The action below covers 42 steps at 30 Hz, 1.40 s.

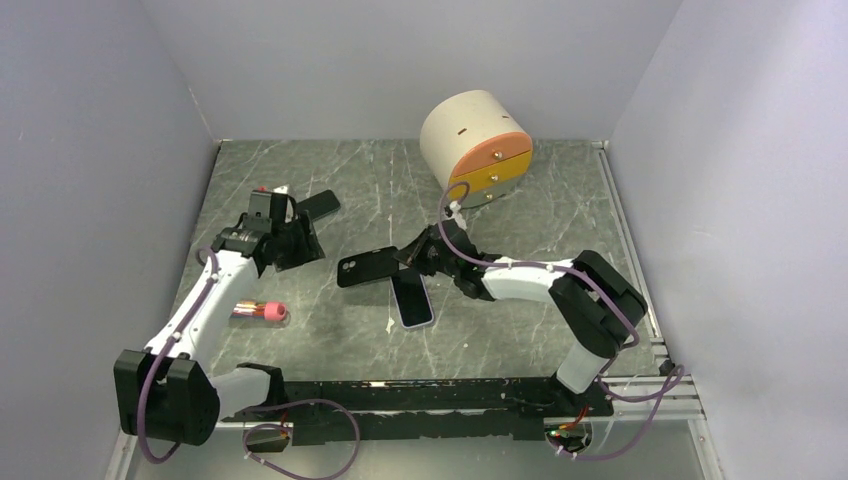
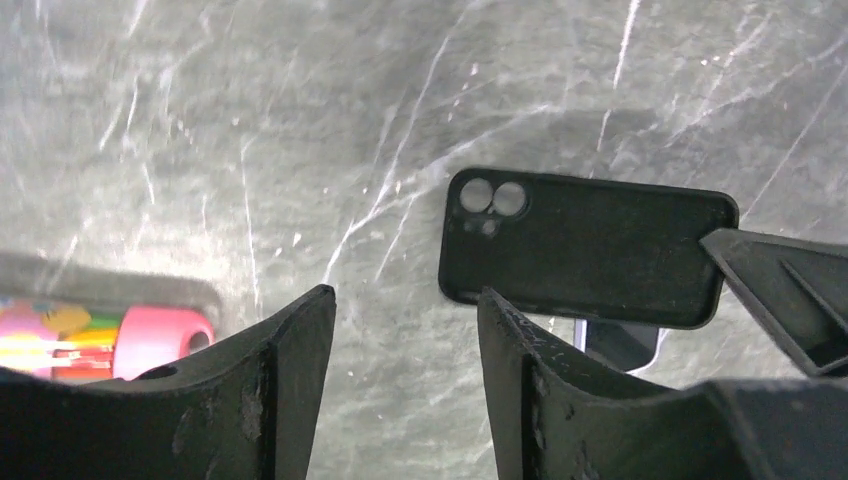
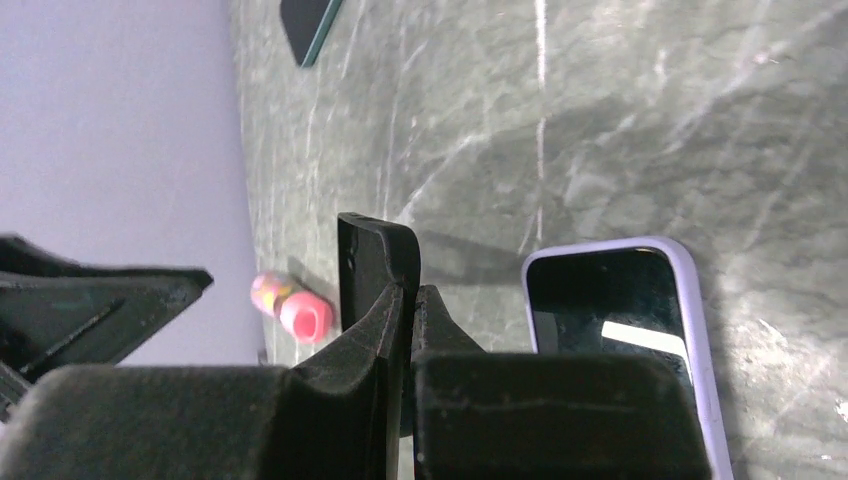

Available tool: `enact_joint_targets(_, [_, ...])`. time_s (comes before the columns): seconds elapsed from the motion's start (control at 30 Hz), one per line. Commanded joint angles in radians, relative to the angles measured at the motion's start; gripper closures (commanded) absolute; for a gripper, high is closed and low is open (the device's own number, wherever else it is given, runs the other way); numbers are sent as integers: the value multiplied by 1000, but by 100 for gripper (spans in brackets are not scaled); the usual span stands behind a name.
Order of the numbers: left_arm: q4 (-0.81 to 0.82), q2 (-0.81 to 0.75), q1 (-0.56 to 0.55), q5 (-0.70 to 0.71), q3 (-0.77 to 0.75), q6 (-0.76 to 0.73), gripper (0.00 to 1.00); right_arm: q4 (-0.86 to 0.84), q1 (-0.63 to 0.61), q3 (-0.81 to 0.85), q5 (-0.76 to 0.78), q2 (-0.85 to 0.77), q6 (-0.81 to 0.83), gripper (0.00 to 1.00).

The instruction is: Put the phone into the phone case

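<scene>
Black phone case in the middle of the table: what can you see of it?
The phone case is matte black, seemingly soft rubbery plastic, rectangular with rounded corners and camera cut-outs at one end. It is empty. The right gripper is shut on its other end; the lilac-edged phone lies beside it.
</scene>
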<state>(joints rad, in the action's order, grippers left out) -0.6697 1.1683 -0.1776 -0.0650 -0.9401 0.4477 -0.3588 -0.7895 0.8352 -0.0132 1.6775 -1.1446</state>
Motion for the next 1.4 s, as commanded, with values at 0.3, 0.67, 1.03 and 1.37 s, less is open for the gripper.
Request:
enact_joint_targets(0.3, [-19,-21,30,8,98,273,43,170,-149,64,336,-8,-237,86])
enact_joint_targets(0.67, [-36,-8,42,46,112,277,43,120,-234,-19,98,-55,-181,66])
enact_joint_targets(1.03, [0,7,49,-4,121,264,43,175,-276,-27,-51,-70,-110,57])
enact_joint_targets(1.37, [-46,115,65,204,-32,286,24,257,-289,-72,11,-212,45,28])
